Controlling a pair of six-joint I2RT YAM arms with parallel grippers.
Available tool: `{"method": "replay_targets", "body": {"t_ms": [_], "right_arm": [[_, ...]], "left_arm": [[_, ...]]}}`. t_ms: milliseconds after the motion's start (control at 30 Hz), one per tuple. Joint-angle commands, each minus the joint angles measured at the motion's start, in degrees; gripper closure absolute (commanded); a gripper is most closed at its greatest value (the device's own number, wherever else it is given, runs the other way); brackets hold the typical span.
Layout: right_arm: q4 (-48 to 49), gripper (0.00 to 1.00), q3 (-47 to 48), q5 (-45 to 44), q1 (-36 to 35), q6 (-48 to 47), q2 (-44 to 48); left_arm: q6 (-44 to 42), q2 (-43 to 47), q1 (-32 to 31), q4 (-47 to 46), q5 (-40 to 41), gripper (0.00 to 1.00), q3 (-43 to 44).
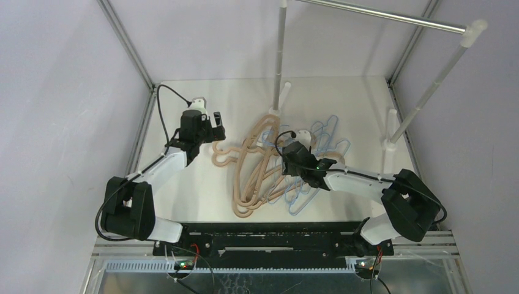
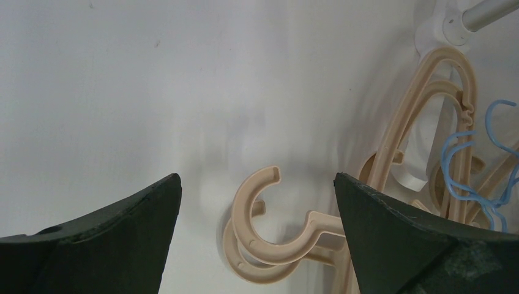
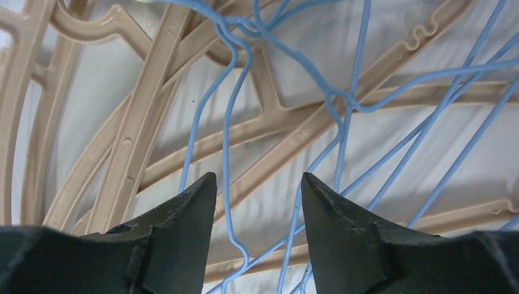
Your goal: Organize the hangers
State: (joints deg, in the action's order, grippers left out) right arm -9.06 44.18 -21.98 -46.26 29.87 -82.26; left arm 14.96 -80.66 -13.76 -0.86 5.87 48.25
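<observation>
Heaped flat on the table (image 1: 202, 190), mid-surface and in one tangle: tan hangers (image 1: 246, 184) on the left, light-blue wire hangers (image 1: 318, 138) on the right, overlapping where they meet.

Hovering at the tangle's left edge: left gripper (image 1: 214, 124), fingers (image 2: 122, 226) spread wide, holding nothing. Lying between them in the wrist view: two stacked tan hooks (image 2: 242, 211), touching neither finger.

Poised low over the middle of the heap: right gripper (image 1: 285, 139), fingers (image 3: 183, 226) parted by a narrower gap. Running through that gap, several blue wires (image 3: 227, 153), not pinched, with tan bars crossing underneath.

Standing behind the heap: silver rail (image 1: 379, 16) on white posts (image 1: 281, 49).
</observation>
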Motion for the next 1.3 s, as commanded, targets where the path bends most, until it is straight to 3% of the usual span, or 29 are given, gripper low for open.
{"method": "replay_targets", "body": {"t_ms": [0, 467, 933, 1267], "right_arm": [[-0.72, 0.4, 0.02, -0.98, -1.4, 3.83, -0.28], [-7.54, 0.43, 0.02, -8.57, -5.2, 7.73, 3.4], [-9.93, 0.43, -0.24, -12.3, -7.35, 12.1, 1.75], [-9.21, 0.48, -0.37, -13.32, -7.11, 13.27, -1.65]], "left_arm": [[-1.16, 1.04, -0.44, -0.89, 0.46, 0.01, 1.67], [-1.3, 1.4, -0.4, -0.85, 1.06, 0.0, 1.46], [-0.9, 2.34, -0.39, -0.9, 0.9, 0.01, 0.88], [-0.95, 2.13, -0.37, -0.89, 1.16, 0.01, 0.79]]}}
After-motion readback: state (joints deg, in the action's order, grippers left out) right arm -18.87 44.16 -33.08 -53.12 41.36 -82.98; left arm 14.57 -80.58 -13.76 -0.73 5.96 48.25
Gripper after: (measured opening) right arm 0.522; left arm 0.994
